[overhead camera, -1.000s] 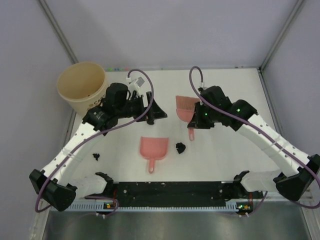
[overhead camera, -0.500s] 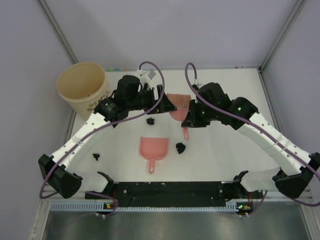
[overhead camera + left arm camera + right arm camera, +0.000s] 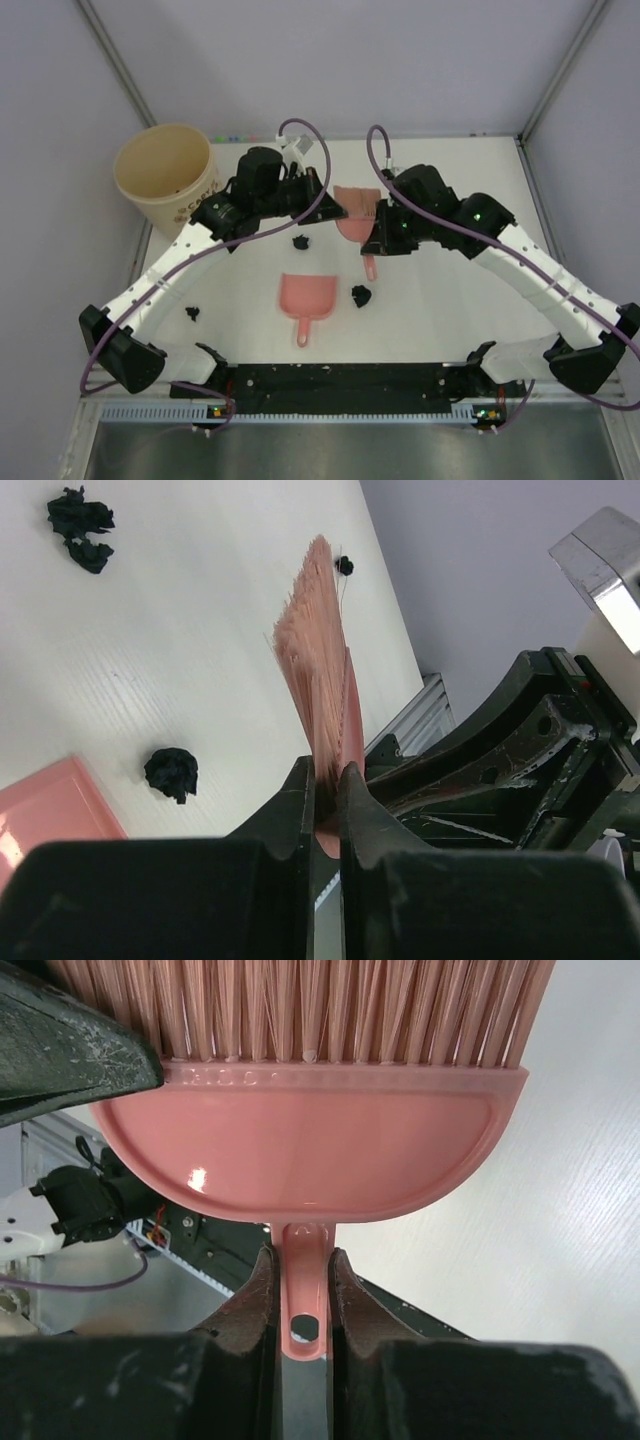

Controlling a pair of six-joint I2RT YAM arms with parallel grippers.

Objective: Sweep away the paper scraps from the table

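Note:
A pink hand brush (image 3: pixel 355 208) hangs over the middle of the white table (image 3: pixel 450 300), held at both ends. My right gripper (image 3: pixel 304 1260) is shut on its thin handle. My left gripper (image 3: pixel 325 775) is shut on the edge of the brush head (image 3: pixel 322 680), at the base of the bristles. At least four black paper scraps lie on the table: one (image 3: pixel 299 241) just below the left gripper (image 3: pixel 335 208), one (image 3: pixel 361 295) right of the dustpan, one (image 3: pixel 191 313) near the left edge, one near the right edge. The left wrist view shows the paper scraps (image 3: pixel 171 773) too.
A pink dustpan (image 3: pixel 305 297) lies flat at centre front, handle toward me. A tan waste bin (image 3: pixel 165 175) stands off the table's back left corner. A black strip (image 3: pixel 340 380) runs along the near edge between the arm bases.
My left arm swung right from beside the bin to the brush and shut on its head. The right arm shifted the brush slightly left. A scrap under the left arm came fully into view.

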